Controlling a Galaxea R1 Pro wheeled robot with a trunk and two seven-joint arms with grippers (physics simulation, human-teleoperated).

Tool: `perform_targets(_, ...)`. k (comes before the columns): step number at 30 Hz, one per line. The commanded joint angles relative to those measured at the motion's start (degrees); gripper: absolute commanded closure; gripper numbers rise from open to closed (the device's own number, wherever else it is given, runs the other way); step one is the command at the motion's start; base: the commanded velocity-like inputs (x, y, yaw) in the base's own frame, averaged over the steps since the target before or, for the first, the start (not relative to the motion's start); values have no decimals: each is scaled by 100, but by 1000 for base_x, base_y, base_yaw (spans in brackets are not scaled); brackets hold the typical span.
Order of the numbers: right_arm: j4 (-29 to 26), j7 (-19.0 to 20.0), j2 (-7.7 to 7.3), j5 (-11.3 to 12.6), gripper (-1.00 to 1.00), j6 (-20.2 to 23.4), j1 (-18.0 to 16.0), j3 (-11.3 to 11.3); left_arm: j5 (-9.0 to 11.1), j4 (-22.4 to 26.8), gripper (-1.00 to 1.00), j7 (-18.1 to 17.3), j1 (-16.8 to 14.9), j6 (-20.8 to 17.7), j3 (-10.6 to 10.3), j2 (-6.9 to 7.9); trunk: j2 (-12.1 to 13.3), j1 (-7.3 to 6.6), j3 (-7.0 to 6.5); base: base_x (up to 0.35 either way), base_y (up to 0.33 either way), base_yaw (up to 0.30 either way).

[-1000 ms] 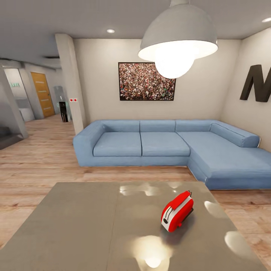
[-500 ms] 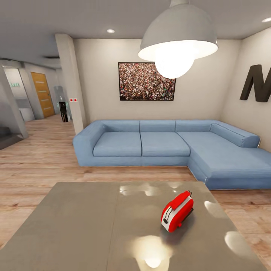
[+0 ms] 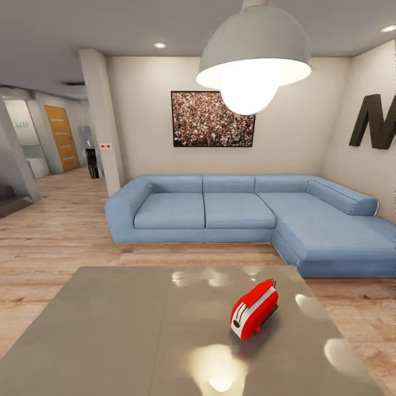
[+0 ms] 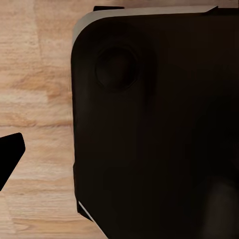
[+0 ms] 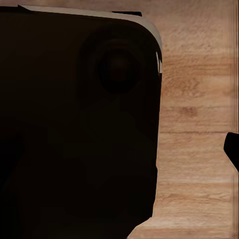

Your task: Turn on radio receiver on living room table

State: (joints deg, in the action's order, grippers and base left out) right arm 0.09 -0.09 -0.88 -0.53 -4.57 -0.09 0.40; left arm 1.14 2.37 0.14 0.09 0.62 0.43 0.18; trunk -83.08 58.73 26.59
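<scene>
Red and white-trimmed, the small rounded radio receiver (image 3: 254, 309) lies on the glossy grey rectangular coffee table (image 3: 121, 330), toward its right side, with its handle strip facing up. Compared with the head view half a second earlier, the whole scene has slid slightly left and down, which is the camera moving; the radio keeps its spot on the table. Beyond the table, the head view takes in the blue corner sofa (image 3: 220, 212), the white dome pendant lamp (image 3: 250, 49) and the light wood plank floor (image 3: 49, 231). Each wrist view looks down past a dark rounded body at the same plank floor, with a black tip at the frame edge. Whether either gripper's jaws are released or clenched cannot be told.
</scene>
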Motion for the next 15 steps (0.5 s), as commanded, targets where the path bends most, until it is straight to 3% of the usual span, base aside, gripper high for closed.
perform_targets(1, 0, 0, 1, 0, -100, 0, 0, 1, 3, 0, -100, 2, 0, 0, 1, 0, 0, 0, 0, 76, -272, 0)
perform_targets(9, 0, 0, 6, 0, -100, 0, 0, 3, 8, 0, -100, 11, 0, -1, 1, 0, 0, 0, 0, 101, -258, 0)
perform_targets(15, 0, 0, 9, -4, -100, 0, 0, 4, 9, 4, -100, 12, 0, -1, 1, -8, 0, 0, 0, 52, -57, 0)
